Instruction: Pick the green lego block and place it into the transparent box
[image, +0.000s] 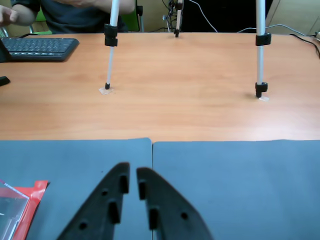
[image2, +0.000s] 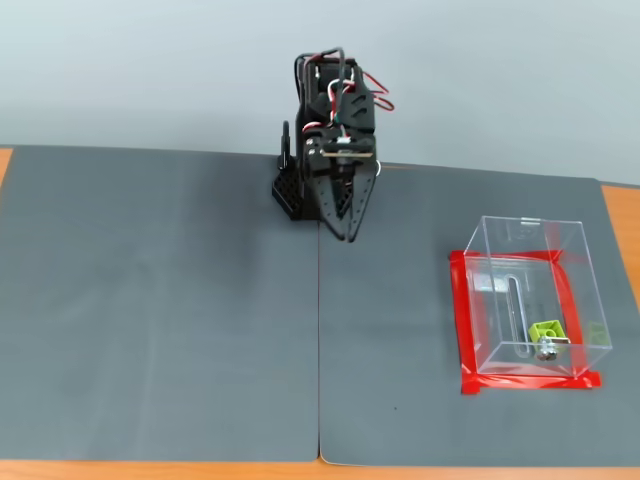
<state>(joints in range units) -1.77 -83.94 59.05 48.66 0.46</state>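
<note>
The green lego block (image2: 548, 331) lies inside the transparent box (image2: 520, 236); the gripper (image2: 347, 236), fingers nearly closed and empty, should simply stay clear of the box.

green lego block (image2: 547, 329): showing lime yellow-green
transparent box (image2: 530, 235): looking clear
tape (image2: 462, 320): showing red
mat (image2: 150, 300): appearing dark grey
gripper (image2: 347, 236): showing black

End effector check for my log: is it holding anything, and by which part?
Nothing is held. The end effector is shut and empty; the green lego block lies inside the transparent box.
</note>
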